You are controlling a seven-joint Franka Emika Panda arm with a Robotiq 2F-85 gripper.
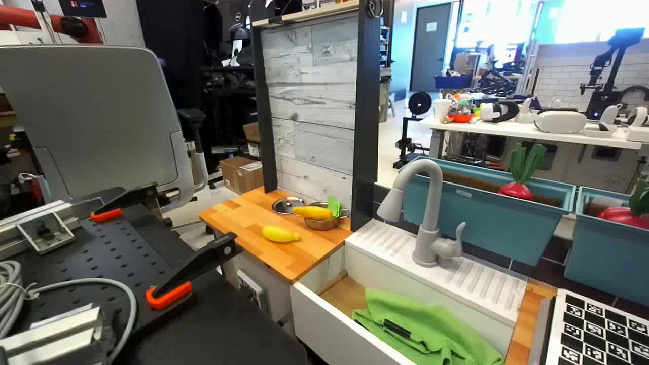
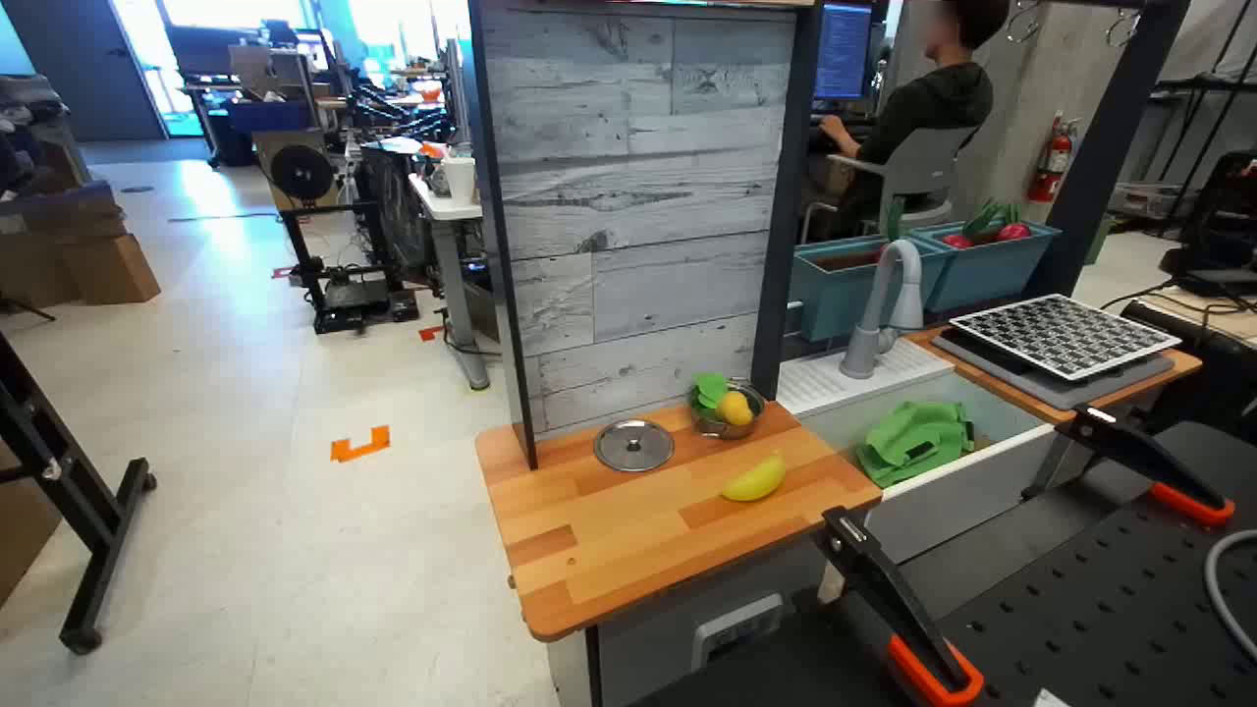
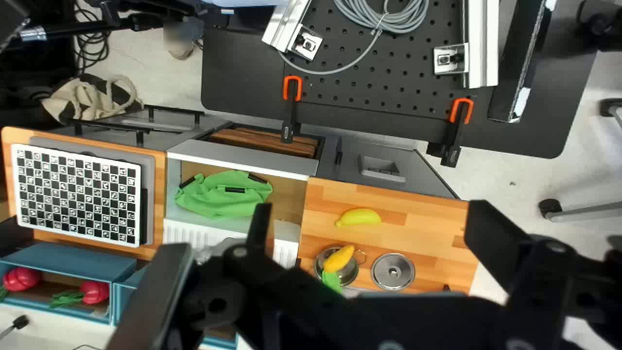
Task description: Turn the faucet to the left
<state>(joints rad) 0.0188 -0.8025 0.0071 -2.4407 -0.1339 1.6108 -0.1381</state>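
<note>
The tool (image 3: 371, 214) is observed in the wrist view. Its fingers (image 3: 487, 231) stand wide apart, with nothing in their grasp.

The faucet (image 1: 434, 208), a matte grey gooseneck, stands upright on the white ridged drainboard (image 1: 385, 239) along the back of the sink (image 1: 324, 324). In an exterior view its spout (image 1: 391, 203) arches over to the left of the base and ends pointing downward; the side lever (image 1: 459, 241) projects on the opposite side, handle upright. In the wrist view, what is probably the same faucet shows only as a blurred shape beside the tool, and its angle cannot be judged there.

Inside the sink lies a crumpled green cloth (image 2: 913, 447) bearing black strips (image 3: 234, 189).

A wooden bench (image 2: 628, 535) adjoins one end of the sink. It carries a yellow banana (image 2: 754, 479), a metal lid (image 2: 633, 447) lying flat, and, near the lid, a metal pot (image 1: 323, 223). The pot holds a yellow-orange fruit (image 1: 314, 212) and a green leaf-like piece (image 1: 333, 206), both reaching above the rim. A grey plank panel (image 2: 628, 226) rises behind the bench.

A checkered board (image 2: 1065, 336) lies at the opposite end of the sink. Teal planters (image 1: 481, 223) with red, green-topped vegetables (image 1: 516, 190) stand behind the faucet in both exterior views.
</note>
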